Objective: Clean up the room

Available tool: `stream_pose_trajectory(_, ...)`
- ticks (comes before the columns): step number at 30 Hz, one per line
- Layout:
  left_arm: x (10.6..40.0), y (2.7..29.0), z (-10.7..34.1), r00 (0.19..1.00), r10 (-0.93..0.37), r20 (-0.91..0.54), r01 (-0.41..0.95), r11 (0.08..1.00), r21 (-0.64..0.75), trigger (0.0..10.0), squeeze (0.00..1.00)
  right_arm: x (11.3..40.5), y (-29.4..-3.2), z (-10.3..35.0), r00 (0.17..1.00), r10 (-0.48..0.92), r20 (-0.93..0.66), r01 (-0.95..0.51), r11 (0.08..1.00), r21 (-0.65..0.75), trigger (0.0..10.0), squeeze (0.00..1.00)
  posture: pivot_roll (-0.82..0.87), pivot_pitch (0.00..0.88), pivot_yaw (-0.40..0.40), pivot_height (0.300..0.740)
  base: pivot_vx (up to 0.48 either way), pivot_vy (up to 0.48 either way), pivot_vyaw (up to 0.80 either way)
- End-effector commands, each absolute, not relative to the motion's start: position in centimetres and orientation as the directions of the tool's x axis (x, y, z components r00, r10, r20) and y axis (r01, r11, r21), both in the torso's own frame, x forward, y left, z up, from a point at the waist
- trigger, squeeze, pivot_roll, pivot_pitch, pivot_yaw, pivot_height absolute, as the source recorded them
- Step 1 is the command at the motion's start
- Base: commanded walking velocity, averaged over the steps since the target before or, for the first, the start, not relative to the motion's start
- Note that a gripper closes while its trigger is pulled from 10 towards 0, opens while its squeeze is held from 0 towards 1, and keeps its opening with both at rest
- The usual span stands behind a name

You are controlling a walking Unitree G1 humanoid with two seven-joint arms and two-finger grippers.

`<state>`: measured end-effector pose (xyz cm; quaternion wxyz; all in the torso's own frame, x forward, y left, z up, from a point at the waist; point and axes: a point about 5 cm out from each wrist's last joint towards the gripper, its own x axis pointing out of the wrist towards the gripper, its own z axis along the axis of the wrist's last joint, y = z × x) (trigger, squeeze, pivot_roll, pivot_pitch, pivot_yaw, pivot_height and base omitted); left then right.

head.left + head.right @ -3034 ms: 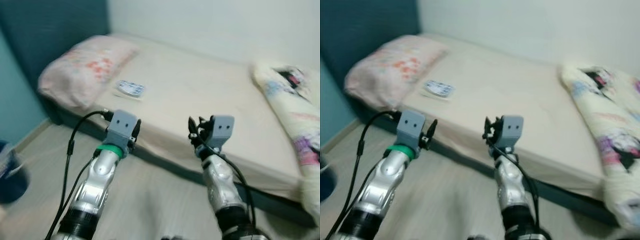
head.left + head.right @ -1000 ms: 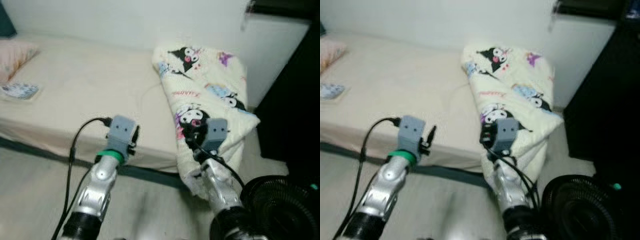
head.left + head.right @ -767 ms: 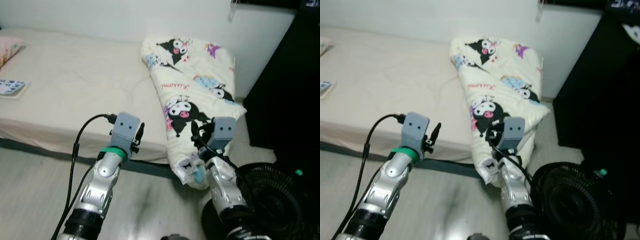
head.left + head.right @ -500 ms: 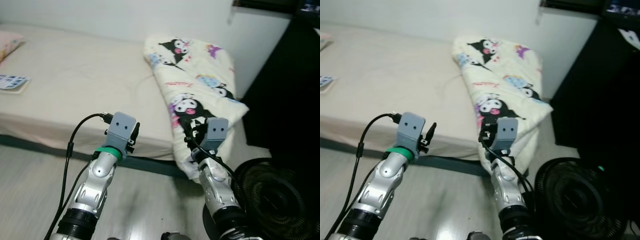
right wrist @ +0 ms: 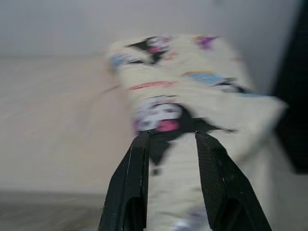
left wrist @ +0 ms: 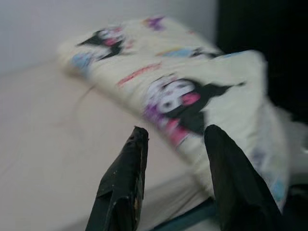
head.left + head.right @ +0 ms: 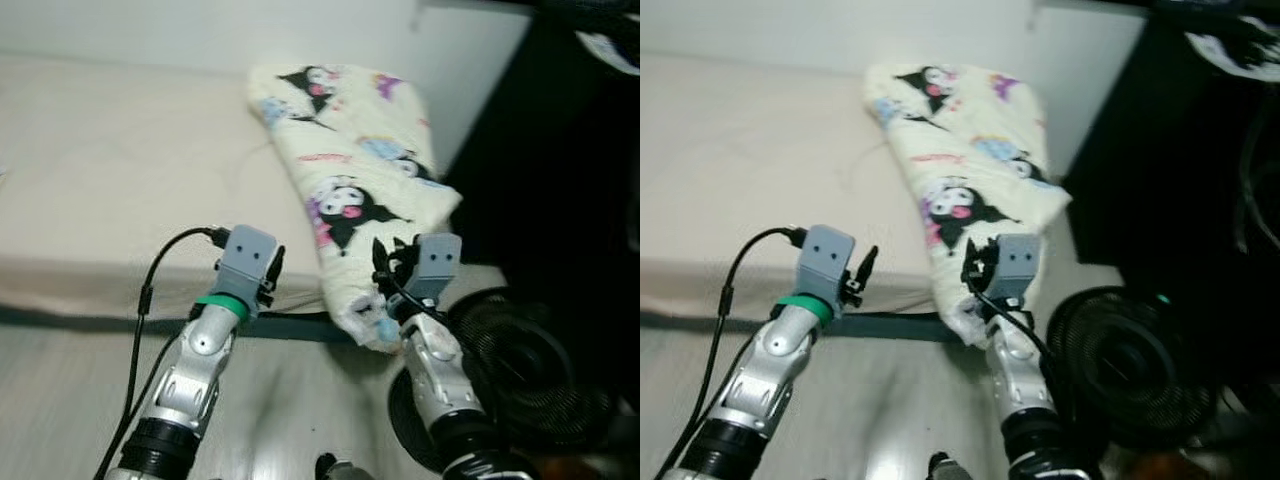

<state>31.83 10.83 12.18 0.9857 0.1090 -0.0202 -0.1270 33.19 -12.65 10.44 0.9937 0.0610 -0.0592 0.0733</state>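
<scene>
Room: bedroom corner, pale wood-look floor (image 7: 60, 400), white wall (image 7: 200, 30) behind, dark furniture on the right.
Left fingers: two long black fingers (image 6: 122, 187) spread apart, nothing between them, aimed over the mattress edge toward the quilt.
Left gripper (image 7: 272, 272): raised in front of the bed's near edge, grey wrist block with green ring below, black cable looping off to the left.
Right fingers: two long black fingers (image 5: 214, 183) parted, holding nothing, pointed at the cartoon print on the quilt.
Right gripper (image 7: 385, 268): held up just before the hanging end of the quilt; contact with the fabric cannot be told.
Task thing: cream folded quilt with black-and-pink cartoon characters (image 7: 345, 170), lying along the right end of the bed, near end drooping over the mattress edge toward the floor.
Bed: beige fitted sheet (image 7: 110, 170) on a low mattress, dark base strip (image 7: 290, 327) below.
Beside the right arm: round black floor fan with wire grille (image 7: 520, 375), on the floor just right of the quilt's drooping end.
</scene>
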Motion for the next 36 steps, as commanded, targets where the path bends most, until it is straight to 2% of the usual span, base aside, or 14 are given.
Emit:
stream_pose_trajectory(1, 31.67, 10.77, 11.88, 0.966, -0.26, 0.002, 0.254, 0.944, 0.209, 10.0, 0.0, 33.0, -12.62, 9.81, 0.986, 0.132, 0.101, -0.145, 0.98, 0.133, 10.0, 0.0, 0.06, 0.016, 0.017, 0.74, 0.0, 0.0, -0.8)
stream_pose_trajectory(8, 31.7, 10.93, 11.99, 0.968, -0.251, 0.015, 0.242, 0.946, 0.218, 10.0, 0.0, 33.06, -12.58, 9.85, 0.986, 0.133, 0.101, -0.146, 0.981, 0.125, 10.0, 0.0, 0.06, 0.012, 0.016, 0.74, 0.0, 0.0, -0.8)
stream_pose_trajectory(26, 31.84, 11.14, 12.08, 0.97, -0.243, 0.027, 0.231, 0.944, 0.235, 10.0, 0.0, 33.04, -12.27, 9.91, 0.982, 0.156, 0.109, -0.166, 0.982, 0.092, 10.0, 0.0, 0.05, 0.007, 0.016, 0.74, 0.48, 0.0, 0.0)
stream_pose_trajectory(36, 31.88, 11.06, 12.03, 0.973, -0.229, 0.015, 0.221, 0.951, 0.218, 10.0, 0.0, 33.02, -12.35, 9.9, 0.982, 0.156, 0.109, -0.166, 0.982, 0.091, 10.0, 0.0, 0.05, 0.011, 0.018, 0.74, 0.028, 0.0, 0.0)
